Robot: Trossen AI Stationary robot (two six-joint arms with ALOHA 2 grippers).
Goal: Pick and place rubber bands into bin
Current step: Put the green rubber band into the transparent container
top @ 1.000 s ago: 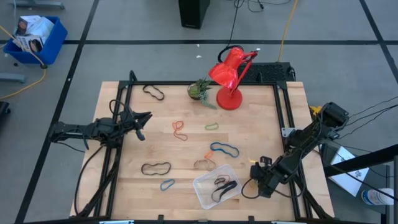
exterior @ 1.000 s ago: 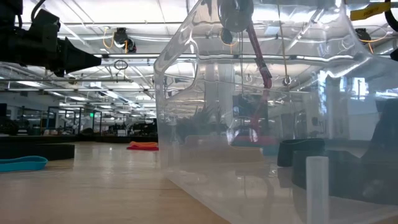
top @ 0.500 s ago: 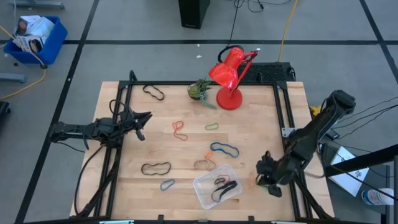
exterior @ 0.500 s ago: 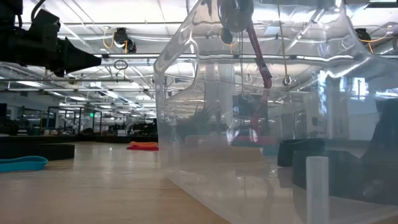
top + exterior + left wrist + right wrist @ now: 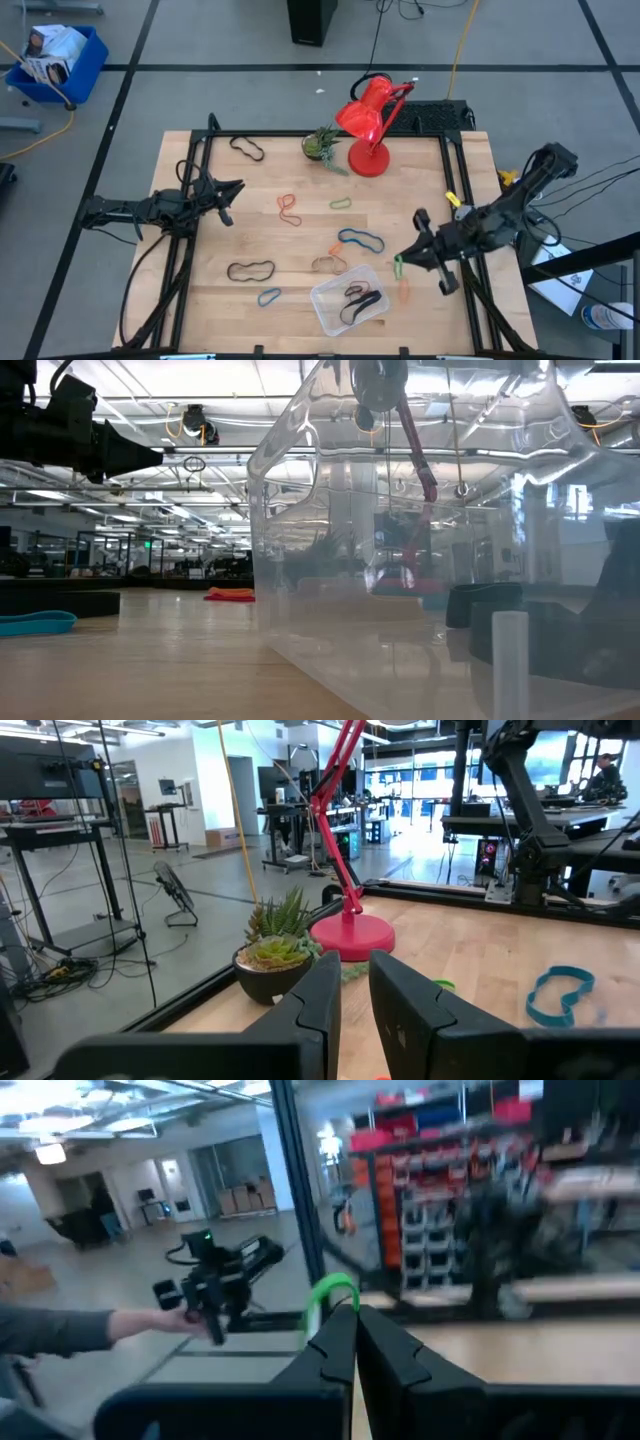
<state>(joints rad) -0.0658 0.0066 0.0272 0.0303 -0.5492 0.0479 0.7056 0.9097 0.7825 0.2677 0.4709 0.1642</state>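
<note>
Right wrist view gives us the right gripper (image 5: pixel 352 1342) pinched on a green rubber band (image 5: pixel 328 1294); overhead only shows it beside the bin (image 5: pixel 349 299). Left gripper (image 5: pixel 354 992) nearly closed, empty. Bin contents blurred in low view.

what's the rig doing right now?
Sorting rubber bands into the clear bin, which already holds a few dark ones. The right gripper is shut on a green band just right of the bin. The left gripper waits at the table's left. Several bands remain on the table, including a blue one.
</note>
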